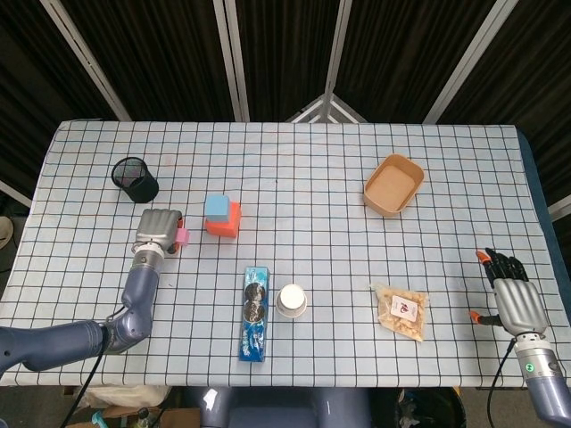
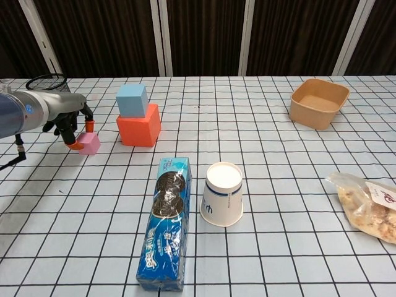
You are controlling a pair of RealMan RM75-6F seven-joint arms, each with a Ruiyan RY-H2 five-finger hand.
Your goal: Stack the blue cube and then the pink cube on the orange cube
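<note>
Blue cube sits on top of the orange cube, set toward its back-left corner, and the pair stands on the left half of the checked tabletop. Just to their left lies the pink cube, resting on the cloth. The left hand is over it: in the chest view its orange-tipped fingers curl down around the cube's left and rear sides, touching it, and in the head view only a sliver of pink shows past the hand's right edge. Whether the grip is firm I cannot tell, but the cube is between the fingers and not lifted.

The right hand is at the tabletop's near right corner, well apart from the cubes, its dark fingers spread and holding nothing; the chest view does not show it.

Behind the left hand stands a black mesh cup. Nearer the front, a blue cookie pack lies lengthwise, with a white paper cup upside down just beside it on the right. A tan bowl sits at the far right, and a clear snack bag lies near the right edge.
</note>
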